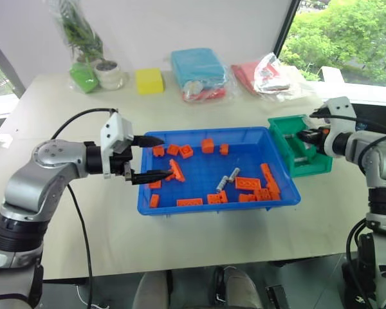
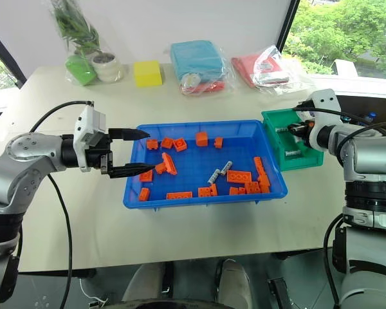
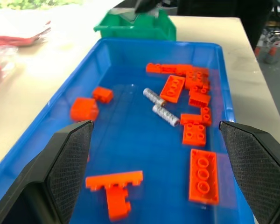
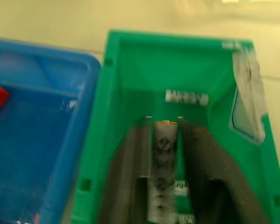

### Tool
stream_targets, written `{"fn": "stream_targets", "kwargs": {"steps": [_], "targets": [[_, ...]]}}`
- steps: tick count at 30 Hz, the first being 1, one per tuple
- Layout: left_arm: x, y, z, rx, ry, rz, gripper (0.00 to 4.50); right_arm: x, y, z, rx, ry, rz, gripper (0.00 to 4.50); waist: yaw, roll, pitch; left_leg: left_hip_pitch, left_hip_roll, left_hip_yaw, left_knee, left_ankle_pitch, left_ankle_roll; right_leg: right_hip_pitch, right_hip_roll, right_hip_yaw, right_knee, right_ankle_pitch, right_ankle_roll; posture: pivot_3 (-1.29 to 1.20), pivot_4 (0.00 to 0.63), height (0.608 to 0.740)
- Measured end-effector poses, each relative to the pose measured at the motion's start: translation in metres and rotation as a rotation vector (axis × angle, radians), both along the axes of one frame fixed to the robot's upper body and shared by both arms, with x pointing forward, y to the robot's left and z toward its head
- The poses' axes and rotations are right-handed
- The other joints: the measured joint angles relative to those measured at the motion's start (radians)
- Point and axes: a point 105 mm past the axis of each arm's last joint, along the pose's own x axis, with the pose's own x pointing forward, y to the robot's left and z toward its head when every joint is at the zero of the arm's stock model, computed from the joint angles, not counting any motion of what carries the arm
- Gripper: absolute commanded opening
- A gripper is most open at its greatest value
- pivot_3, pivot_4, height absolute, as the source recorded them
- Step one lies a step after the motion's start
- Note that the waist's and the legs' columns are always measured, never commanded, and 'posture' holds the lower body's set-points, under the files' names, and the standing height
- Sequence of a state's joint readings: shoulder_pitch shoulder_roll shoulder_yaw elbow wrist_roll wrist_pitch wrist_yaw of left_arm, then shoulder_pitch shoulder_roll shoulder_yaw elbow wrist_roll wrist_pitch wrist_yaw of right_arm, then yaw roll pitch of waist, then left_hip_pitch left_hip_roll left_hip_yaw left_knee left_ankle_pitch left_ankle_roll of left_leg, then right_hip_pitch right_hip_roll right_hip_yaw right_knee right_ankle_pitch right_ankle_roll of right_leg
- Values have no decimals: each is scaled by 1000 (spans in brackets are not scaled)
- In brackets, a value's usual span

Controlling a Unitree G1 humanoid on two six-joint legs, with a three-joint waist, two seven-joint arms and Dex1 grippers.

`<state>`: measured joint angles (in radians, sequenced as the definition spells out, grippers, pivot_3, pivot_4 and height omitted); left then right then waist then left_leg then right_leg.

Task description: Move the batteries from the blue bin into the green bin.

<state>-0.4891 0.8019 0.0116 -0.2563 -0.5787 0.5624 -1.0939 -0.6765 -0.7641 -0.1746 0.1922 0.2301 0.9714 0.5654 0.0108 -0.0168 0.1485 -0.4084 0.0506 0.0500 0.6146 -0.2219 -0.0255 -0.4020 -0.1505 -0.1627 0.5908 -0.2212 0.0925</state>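
While the right gripper hangs over the green bin, its two fingers stand close together with a battery lengthwise between them, and they appear clamped on it. A second battery lies on the floor of that bin, just beyond the fingertips. The green bin sits on the table touching the right end of the blue bin.

Over at the left end of the blue bin, the left gripper points level toward the right, its fingers spread wide apart with nothing between them. Its fingertips reach just over the left rim, the far one near a brick by the far wall and the near one beside a long brick.

Two more batteries lie inside the blue bin, close together and roughly parallel but staggered, a little right of its middle. Orange bricks are scattered around them, with a cluster at the near right corner and a few along the far wall.

Along the far edge of the table stand a bagged plant, a yellow block, a light-blue bagged package and a red bagged package.
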Motion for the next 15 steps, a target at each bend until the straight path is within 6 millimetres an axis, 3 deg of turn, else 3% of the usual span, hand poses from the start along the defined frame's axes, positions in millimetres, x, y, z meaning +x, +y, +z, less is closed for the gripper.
{"fn": "stream_targets", "kwargs": {"steps": [1, 6, 15], "targets": [[0, 0, 1, 0, -3, -1, 4500, 2, 0, 1, -15, -15, 7, 2784, -2, 0, 0, 0, 0, 0, 0, 0, 0, 0, 0, 0, 0, 0, 0, 0, 150, 704], [0, -3, 3, 3, -6, -20, 4500, 8, 20, 16, -41, -153, 199, 2784, -4, 0, 0, 0, 0, 0, 0, 0, 0, 0, 0, 0, 0, 0, 0, 0, 150, 704], [-1, -2, 3, 11, -2, -24, 4500, -6, 123, 13, -274, -172, 1014, 2784, -6, 1, 0, 0, 0, -1, 1, 0, 0, 0, 0, 0, 1, 0, 0, 0, 150, 704]]}}
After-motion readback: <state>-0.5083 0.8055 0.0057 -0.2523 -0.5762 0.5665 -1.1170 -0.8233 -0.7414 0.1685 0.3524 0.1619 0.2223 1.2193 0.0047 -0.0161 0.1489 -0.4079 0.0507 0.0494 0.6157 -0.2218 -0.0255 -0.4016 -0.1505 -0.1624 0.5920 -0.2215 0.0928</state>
